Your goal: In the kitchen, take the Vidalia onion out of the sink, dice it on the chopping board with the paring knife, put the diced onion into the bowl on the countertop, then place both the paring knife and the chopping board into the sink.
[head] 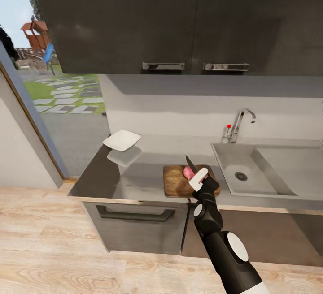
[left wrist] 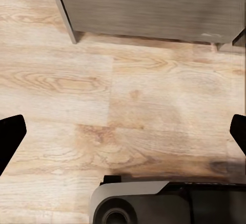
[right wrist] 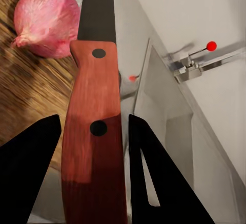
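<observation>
With your right tool (head: pixel 198 178) clamped on the paring knife (right wrist: pixel 92 131) above the onion (right wrist: pixel 46 21) on the chopping board (head: pixel 176 185) at the surface's front edge, dicing comes next: lower the blade onto it. Left tool (left wrist: pixel 123 131) hangs open.

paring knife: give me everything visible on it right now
The paring knife has a reddish-brown wooden-looking handle with two dark rivets and a short, dark, pointed blade. The right gripper is shut on the handle, one black finger on each side. In the head view the knife is held over the chopping board, tip up and pointing towards the back wall. The blade runs close beside the pink onion; contact cannot be told.
</observation>
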You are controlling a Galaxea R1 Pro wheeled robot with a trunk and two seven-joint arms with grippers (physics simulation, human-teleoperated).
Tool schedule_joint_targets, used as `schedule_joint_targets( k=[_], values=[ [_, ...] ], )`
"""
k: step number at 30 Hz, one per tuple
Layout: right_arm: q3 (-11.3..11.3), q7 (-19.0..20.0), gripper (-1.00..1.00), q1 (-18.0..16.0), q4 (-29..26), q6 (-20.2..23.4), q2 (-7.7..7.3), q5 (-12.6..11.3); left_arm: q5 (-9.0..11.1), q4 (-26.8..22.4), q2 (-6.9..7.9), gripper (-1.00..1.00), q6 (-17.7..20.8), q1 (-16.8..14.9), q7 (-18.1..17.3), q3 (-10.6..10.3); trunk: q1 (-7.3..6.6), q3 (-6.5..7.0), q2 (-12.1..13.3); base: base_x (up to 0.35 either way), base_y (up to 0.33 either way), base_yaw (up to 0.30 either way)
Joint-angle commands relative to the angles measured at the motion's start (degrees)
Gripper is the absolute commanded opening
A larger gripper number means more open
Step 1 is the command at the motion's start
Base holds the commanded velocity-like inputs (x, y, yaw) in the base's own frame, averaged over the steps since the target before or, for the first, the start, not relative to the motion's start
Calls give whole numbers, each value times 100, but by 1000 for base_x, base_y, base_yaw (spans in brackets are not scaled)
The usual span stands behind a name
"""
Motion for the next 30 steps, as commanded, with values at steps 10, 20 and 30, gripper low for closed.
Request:
schedule_joint_targets(
  k=[10, 20, 30],
  values=[
    [6, 43, -100, -5, -6, 34, 3, 61, 59, -8, 9, 100, -10, 0, 26, -40, 2, -11, -12, -11, -84, 0],
    [6, 43, -100, -5, -6, 40, 25, 59, 59, -3, 9, 100, -10, 0, 26, -40, 2, -31, -12, 14, -2, 0],
    [6, 43, -100, -5, -6, 46, 35, 60, 59, 1, 9, 100, -10, 0, 26, -40, 2, -120, -12, 0, 0, 0]
  ],
)
